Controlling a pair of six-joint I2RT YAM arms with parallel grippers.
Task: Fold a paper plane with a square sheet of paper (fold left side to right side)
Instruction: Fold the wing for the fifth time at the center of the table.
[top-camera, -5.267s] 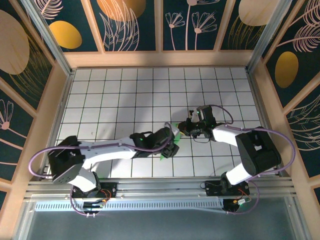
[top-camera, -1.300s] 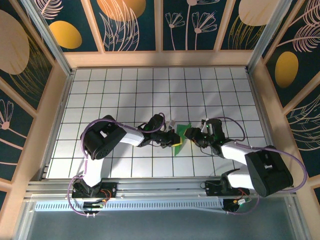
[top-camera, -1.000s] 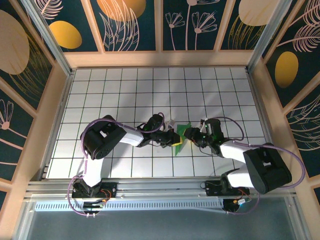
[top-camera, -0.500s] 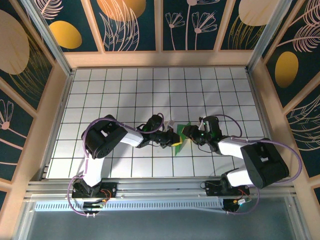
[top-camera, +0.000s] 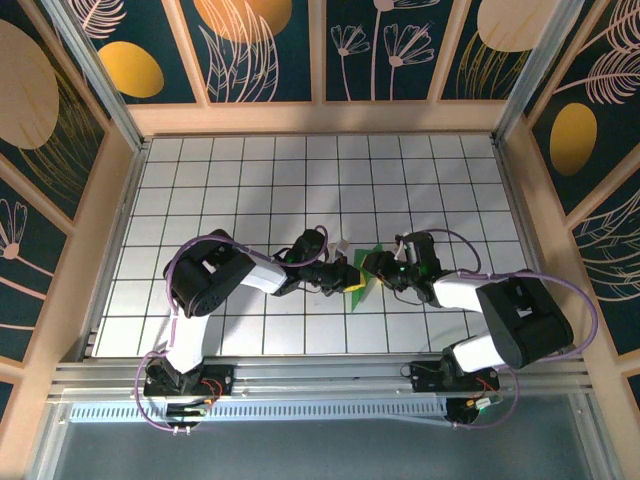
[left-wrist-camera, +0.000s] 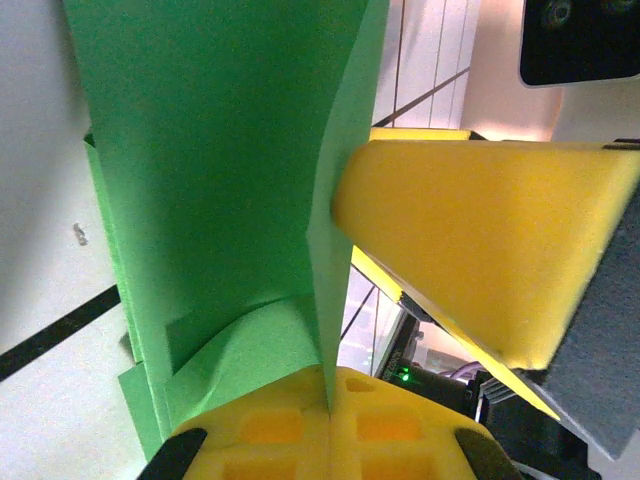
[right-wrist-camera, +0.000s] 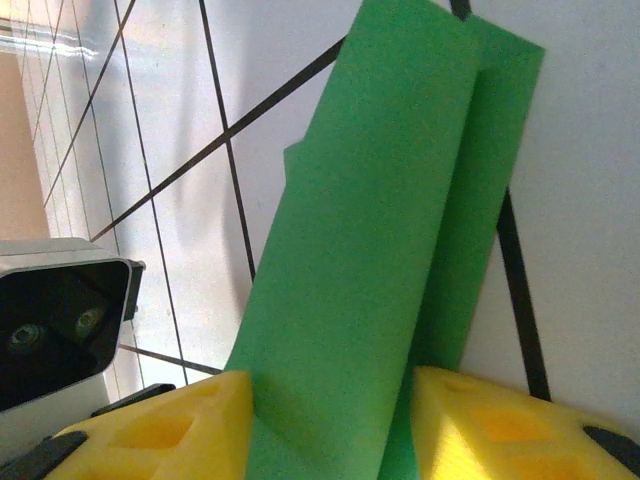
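A folded sheet of thin bright green paper (top-camera: 368, 257) is seen near the middle of the white tiled table with black grid lines (top-camera: 240, 180), a little toward the near edge. It is found between the two arms, which are reached in toward each other from both sides.

The left gripper (top-camera: 348, 280) is placed at the left side of the green paper. In the left wrist view, its yellow fingertips (left-wrist-camera: 270, 430) are pressed together at the bottom of the picture, and one raised edge of the green paper (left-wrist-camera: 220, 170) is pinched between them. So this gripper (left-wrist-camera: 328, 400) is clenched on the paper. Several layers and creases can be noticed in the sheet, and the gripped layer is lifted up from the layer below. Just beside this raised edge, one yellow finger (left-wrist-camera: 470, 230) of the right gripper is seen.

The right gripper (top-camera: 378, 268) is placed at the right side of the paper. In the right wrist view, its two yellow fingers (right-wrist-camera: 150, 430) are held apart, and a long green strip (right-wrist-camera: 380, 230) is passed through the gap between them (right-wrist-camera: 330, 420). Both fingers seem to be met by the strip. Whether the strip is really squeezed there or only straddled cannot be told. Under the strip, another layer of the green paper (right-wrist-camera: 600, 150) is visible.
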